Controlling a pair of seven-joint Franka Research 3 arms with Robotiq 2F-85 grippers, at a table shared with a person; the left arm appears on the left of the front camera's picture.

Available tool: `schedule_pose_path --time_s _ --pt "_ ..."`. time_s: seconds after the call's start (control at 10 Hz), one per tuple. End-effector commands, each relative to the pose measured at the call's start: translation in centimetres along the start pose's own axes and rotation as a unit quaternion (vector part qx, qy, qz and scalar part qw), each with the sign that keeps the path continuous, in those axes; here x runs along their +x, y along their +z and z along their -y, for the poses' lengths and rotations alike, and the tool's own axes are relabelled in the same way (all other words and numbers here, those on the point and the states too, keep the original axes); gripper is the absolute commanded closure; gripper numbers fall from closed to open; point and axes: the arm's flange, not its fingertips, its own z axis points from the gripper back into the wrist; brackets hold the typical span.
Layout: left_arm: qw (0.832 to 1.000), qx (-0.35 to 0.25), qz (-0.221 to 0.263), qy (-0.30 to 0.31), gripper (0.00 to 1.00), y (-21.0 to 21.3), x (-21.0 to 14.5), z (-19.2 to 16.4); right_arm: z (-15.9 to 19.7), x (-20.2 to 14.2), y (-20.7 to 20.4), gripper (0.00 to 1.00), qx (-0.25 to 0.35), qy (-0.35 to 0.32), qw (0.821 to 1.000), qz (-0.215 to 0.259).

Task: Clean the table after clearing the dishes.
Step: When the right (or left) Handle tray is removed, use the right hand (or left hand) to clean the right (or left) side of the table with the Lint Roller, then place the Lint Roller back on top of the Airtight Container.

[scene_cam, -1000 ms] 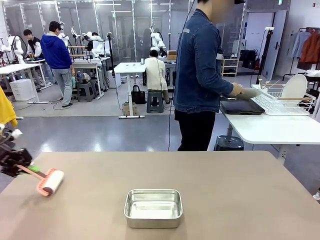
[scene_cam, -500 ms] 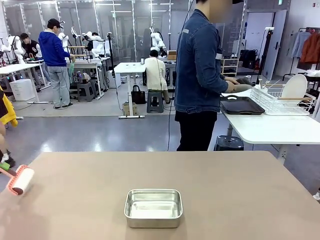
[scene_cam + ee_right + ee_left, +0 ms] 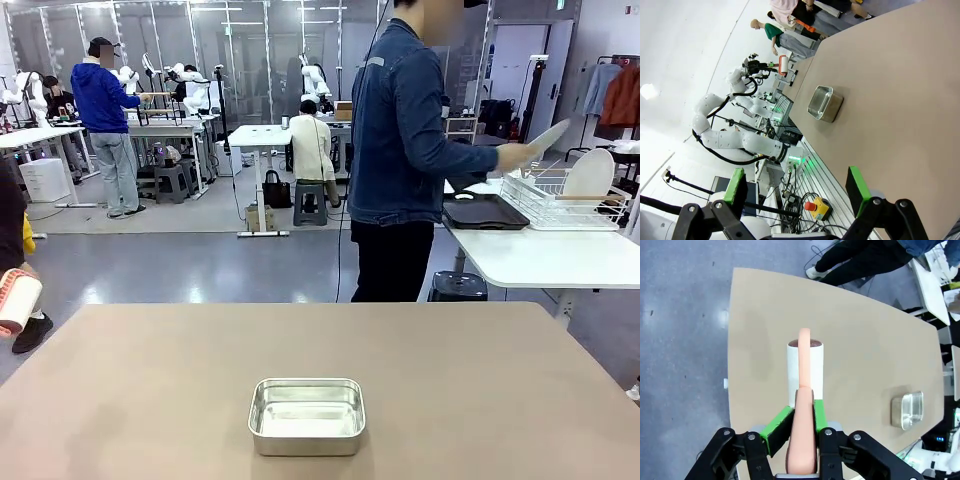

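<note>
In the left wrist view my left gripper (image 3: 801, 432) is shut on the pink handle of a roller (image 3: 805, 364), whose white drum hangs above the left end of the brown table (image 3: 865, 340). The front view catches the roller (image 3: 18, 300) at the far left edge, lifted beyond the table (image 3: 450, 380). My right gripper (image 3: 796, 184) is open above the table (image 3: 890, 75) with nothing between its fingers. The person at the white side table holds one white plate (image 3: 548, 137) over a dish rack (image 3: 556, 203). A second plate (image 3: 590, 172) stands in the rack, beside a dark tray (image 3: 485, 212).
A small steel pan (image 3: 306, 415) sits near the table's front middle, also seen as the pan (image 3: 907, 410) and the pan (image 3: 825, 103). The white side table (image 3: 550, 258) stands at the back right. Other people and tables are farther back.
The roller has swung left and upward, off the tabletop past its left edge. The person has raised a white plate above the dish rack.
</note>
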Motion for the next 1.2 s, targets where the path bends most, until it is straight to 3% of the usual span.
schedule_pose_path --time_s 0.0,0.9,1.0,1.1 --pt "1.000 0.003 -0.007 0.003 0.77 -0.6 0.5 -0.8 -0.3 -0.3 0.0 0.00 0.001 0.010 1.000 -0.008" --pt "1.000 -0.003 -0.007 0.005 0.77 -1.0 0.2 -0.7 -0.3 -0.3 0.0 0.00 0.001 0.010 1.000 -0.008" --pt "0.997 0.011 -0.036 -0.070 0.77 -0.7 1.3 1.3 -0.3 -0.3 0.0 0.00 0.001 0.010 1.000 -0.008" --pt "0.981 0.011 -0.050 -0.189 0.77 0.0 3.1 6.0 -0.3 -0.3 0.0 0.00 0.001 0.010 1.000 -0.008"
